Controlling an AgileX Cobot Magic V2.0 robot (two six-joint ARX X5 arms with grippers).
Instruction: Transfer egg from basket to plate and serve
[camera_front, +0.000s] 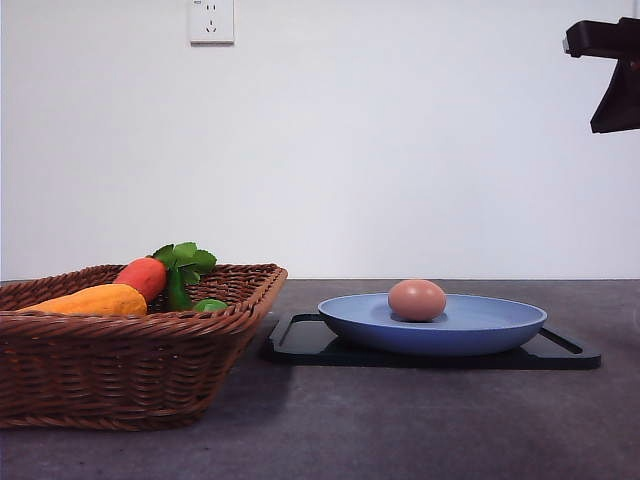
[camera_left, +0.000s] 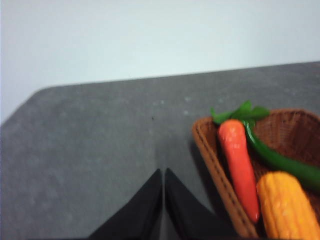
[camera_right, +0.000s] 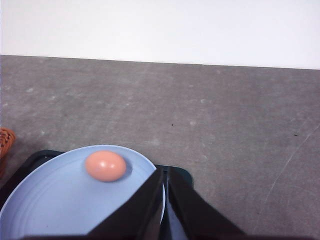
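The pinkish-brown egg (camera_front: 417, 299) (camera_right: 105, 166) lies on the light-blue plate (camera_front: 480, 330) (camera_right: 55, 200), a little left of the plate's middle in the front view. The plate rests on a black tray (camera_front: 310, 340). The brown wicker basket (camera_front: 200, 350) (camera_left: 215, 165) stands at the front left. My right gripper (camera_right: 164, 175) is shut and empty, high up to the right of the plate; part of that arm (camera_front: 610, 70) hangs at the upper right. My left gripper (camera_left: 163, 174) is shut and empty over bare table next to the basket.
Inside the basket lie an orange-red carrot toy (camera_front: 143, 276) (camera_left: 239, 165), a yellow-orange corn-like toy (camera_front: 90, 300) (camera_left: 287, 207) and a green toy (camera_left: 280, 160). The grey table (camera_front: 420, 420) runs back to a white wall with a socket (camera_front: 211, 20).
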